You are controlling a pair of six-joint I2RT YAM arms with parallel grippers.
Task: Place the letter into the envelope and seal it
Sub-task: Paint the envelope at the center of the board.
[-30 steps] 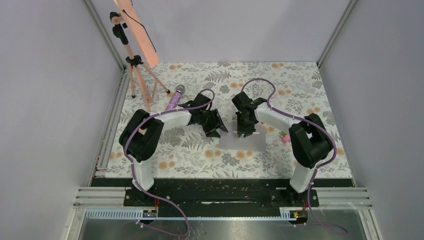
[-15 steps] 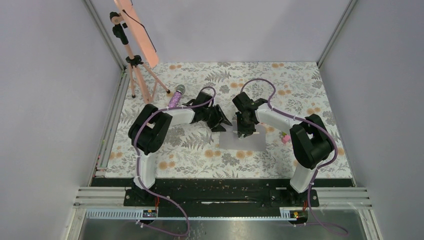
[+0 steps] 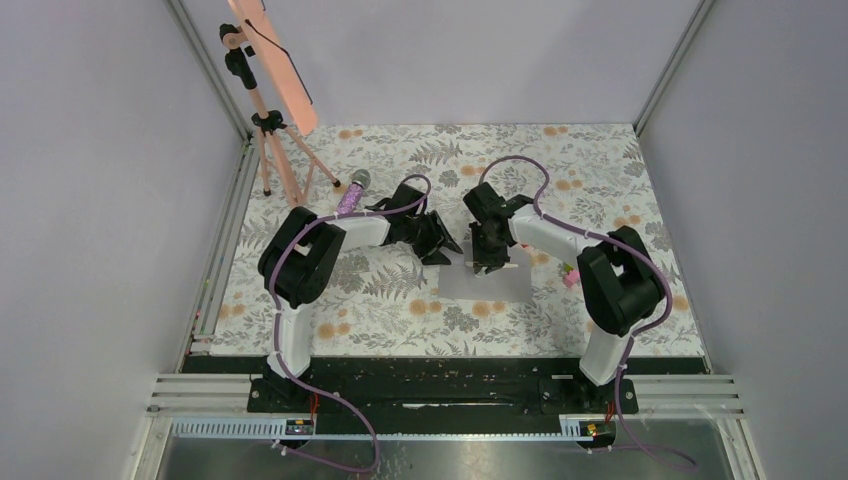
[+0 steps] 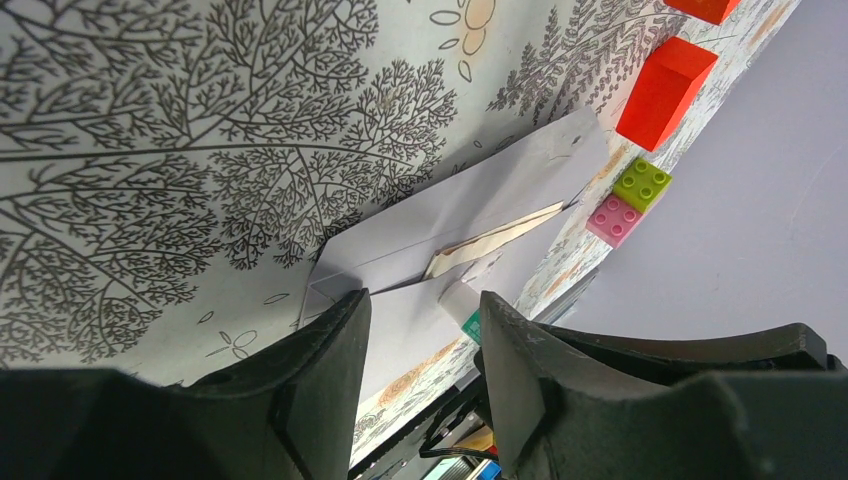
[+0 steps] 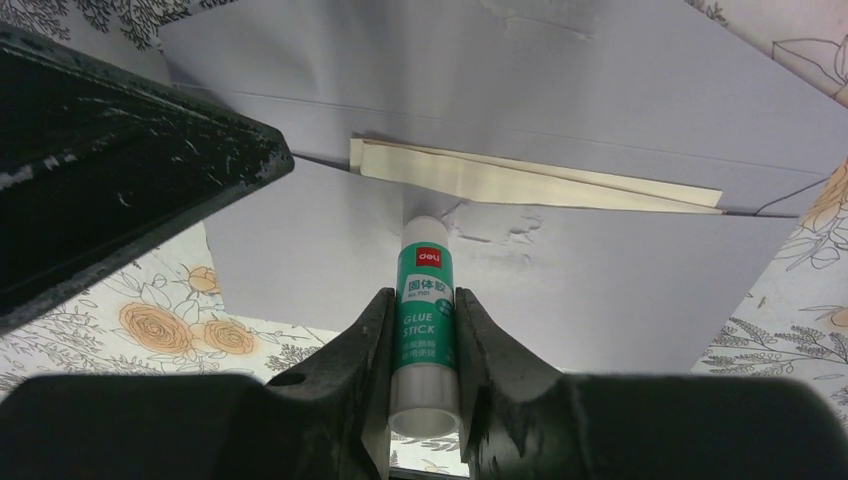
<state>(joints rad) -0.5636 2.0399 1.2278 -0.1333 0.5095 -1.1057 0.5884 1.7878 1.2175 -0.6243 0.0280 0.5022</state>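
Observation:
The grey-lilac envelope (image 5: 600, 290) lies flat on the floral table (image 3: 400, 300), also seen from above as the envelope (image 3: 505, 287). A cream strip of the letter (image 5: 520, 180) shows at its opening, and the rest is hidden inside. My right gripper (image 5: 424, 295) is shut on a green-and-white glue stick (image 5: 426, 320). The stick's tip touches the envelope just below the letter's edge. My left gripper (image 4: 422, 300) hovers open by the envelope's (image 4: 470, 200) left end, with nothing between its fingers. In the top view the left gripper (image 3: 447, 248) and right gripper (image 3: 487, 268) stand close together.
A tripod holding an orange panel (image 3: 270, 70) stands at the back left, with a purple microphone (image 3: 350, 195) beside it. A pink brick (image 3: 571, 278) lies right of the envelope. The left wrist view shows a red block (image 4: 665, 90), a green brick (image 4: 641, 184) and a pink brick (image 4: 614, 220).
My left gripper has moved a little further over the envelope's left edge and toward the far side, its elbow swinging inward. The right arm with the glue stick has barely moved.

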